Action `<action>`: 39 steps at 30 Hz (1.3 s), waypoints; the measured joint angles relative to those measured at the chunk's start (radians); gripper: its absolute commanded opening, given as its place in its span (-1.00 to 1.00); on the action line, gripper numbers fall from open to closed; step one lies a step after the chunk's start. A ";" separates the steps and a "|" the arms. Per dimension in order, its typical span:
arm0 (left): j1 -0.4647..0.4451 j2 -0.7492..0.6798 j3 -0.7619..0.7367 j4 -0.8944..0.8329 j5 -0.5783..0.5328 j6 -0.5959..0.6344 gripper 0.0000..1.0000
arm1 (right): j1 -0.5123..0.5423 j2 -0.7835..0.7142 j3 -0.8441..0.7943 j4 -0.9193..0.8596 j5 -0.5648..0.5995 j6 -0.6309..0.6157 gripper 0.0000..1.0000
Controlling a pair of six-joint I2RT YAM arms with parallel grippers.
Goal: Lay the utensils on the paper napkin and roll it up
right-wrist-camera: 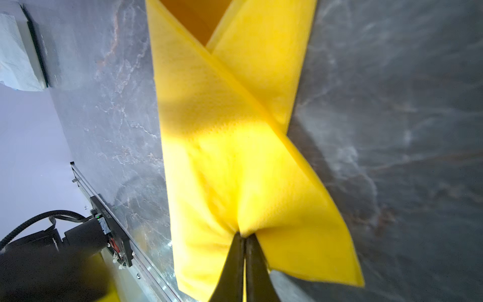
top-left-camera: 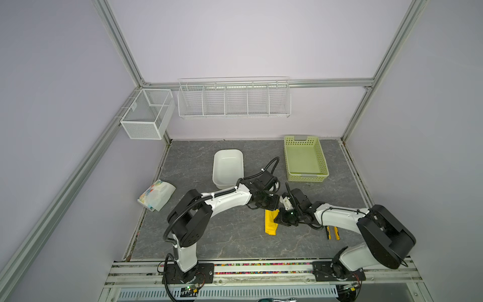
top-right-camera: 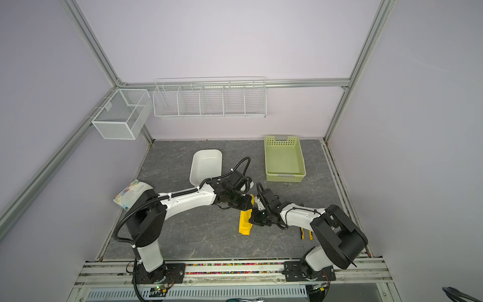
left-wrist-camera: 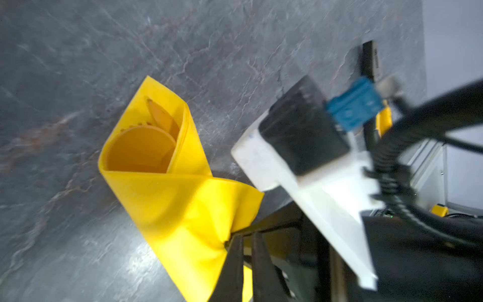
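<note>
Right gripper pinches rolled napkin; arm stretched toward centre.

arms: white shells | joints: black | cables: black corrugated conduit

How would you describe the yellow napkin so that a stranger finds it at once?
On the grey marbled table, find where the left gripper and right gripper meet, near the middle. Both pinch the paper napkin, a narrow folded bundle. It alone is plain bright yellow; the pliers nearby are yellow and black.
</note>
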State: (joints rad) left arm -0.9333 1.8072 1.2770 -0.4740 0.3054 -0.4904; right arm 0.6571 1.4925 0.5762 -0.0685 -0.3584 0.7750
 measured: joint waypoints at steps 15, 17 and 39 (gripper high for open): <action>0.136 -0.126 -0.375 0.213 0.106 -0.178 -0.36 | 0.000 0.000 0.000 0.000 0.000 0.000 -0.87; 0.136 -0.126 -0.417 0.266 0.142 -0.202 -0.29 | 0.000 0.000 0.000 0.000 0.000 0.000 -0.86; 0.136 0.013 -0.524 0.755 0.360 -0.406 -0.18 | 0.000 0.000 0.000 -0.001 0.000 0.000 -0.86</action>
State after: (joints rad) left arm -0.7975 1.8206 0.7528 0.2806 0.6659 -0.8967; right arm 0.6571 1.4929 0.5762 -0.0692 -0.3580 0.7746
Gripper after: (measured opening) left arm 0.429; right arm 0.070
